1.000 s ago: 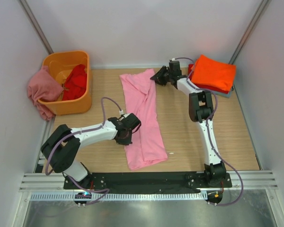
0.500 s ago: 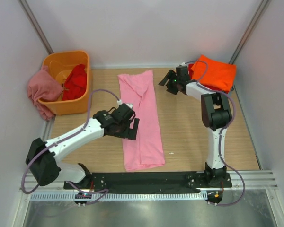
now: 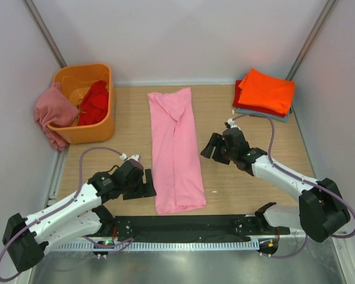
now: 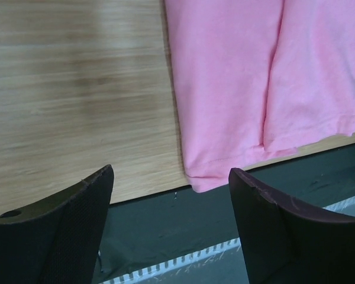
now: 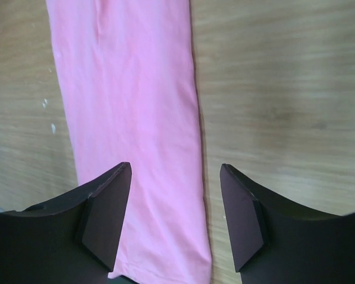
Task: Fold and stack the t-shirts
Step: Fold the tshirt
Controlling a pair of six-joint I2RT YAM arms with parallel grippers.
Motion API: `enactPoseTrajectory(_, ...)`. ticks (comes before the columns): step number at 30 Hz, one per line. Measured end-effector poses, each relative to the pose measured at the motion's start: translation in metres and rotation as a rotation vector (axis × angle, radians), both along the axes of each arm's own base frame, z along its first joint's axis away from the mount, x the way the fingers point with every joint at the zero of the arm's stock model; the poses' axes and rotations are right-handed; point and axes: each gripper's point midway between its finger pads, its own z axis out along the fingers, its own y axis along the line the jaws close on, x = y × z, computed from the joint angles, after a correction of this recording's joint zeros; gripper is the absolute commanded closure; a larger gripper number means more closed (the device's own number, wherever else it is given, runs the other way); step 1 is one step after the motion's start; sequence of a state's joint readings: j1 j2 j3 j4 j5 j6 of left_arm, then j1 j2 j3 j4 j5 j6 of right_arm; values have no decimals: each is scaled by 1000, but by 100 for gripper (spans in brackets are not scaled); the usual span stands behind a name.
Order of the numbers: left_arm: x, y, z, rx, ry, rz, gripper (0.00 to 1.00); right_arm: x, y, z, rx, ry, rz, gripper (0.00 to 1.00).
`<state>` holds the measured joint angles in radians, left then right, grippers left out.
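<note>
A light pink t-shirt (image 3: 176, 151) lies folded lengthwise as a long strip down the middle of the table. My left gripper (image 3: 147, 183) stands open just left of its near end, holding nothing. The left wrist view shows the shirt's hem corner (image 4: 254, 77) ahead of the open left gripper (image 4: 171, 171). My right gripper (image 3: 208, 148) is open to the right of the shirt's middle. In the right wrist view the pink strip (image 5: 130, 89) runs under the left fingertip (image 5: 109, 201). An orange t-shirt (image 3: 266, 90) tops a folded stack over a red one (image 3: 239, 97) and a grey-blue one (image 3: 266, 113).
An orange plastic tub (image 3: 86, 129) stands at the back left, with a red shirt (image 3: 94, 102) inside it and a dusty rose shirt (image 3: 53, 112) draped over its left side. A black mat (image 3: 189, 223) runs along the near edge. White walls enclose three sides.
Both grippers let go of the pink shirt and opened. The left arm drew back toward the near left, the right arm swung from the shirt's far end to its middle. The shirt lies straighter.
</note>
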<state>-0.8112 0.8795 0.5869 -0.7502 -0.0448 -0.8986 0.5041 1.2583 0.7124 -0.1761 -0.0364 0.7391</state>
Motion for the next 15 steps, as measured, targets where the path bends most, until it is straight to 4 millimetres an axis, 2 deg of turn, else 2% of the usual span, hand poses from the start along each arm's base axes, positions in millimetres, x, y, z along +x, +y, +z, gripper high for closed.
enactPoseTrajectory(3, -8, 3, -5, -49, 6, 32, 26, -16, 0, -15, 1, 43, 28, 40)
enactPoseTrajectory(6, -3, -5, 4, -105, -25, 44, 31, -4, 9, -11, -10, 58, 50, 40)
enactPoseTrajectory(9, -2, -10, 7, -128, -29, 40, 32, 31, 28, 15, -3, 6, 68, 44)
enactPoseTrajectory(12, -5, -8, 13, -118, -21, 29, 30, 80, 50, 44, 20, -63, 83, 45)
enactPoseTrajectory(13, -6, -5, 20, -103, -21, 25, 27, 97, 56, 50, 22, -70, 84, 46)
enactPoseTrajectory(15, -1, -1, 49, -88, -65, 13, 25, 137, 66, 60, 38, -99, 80, 48)
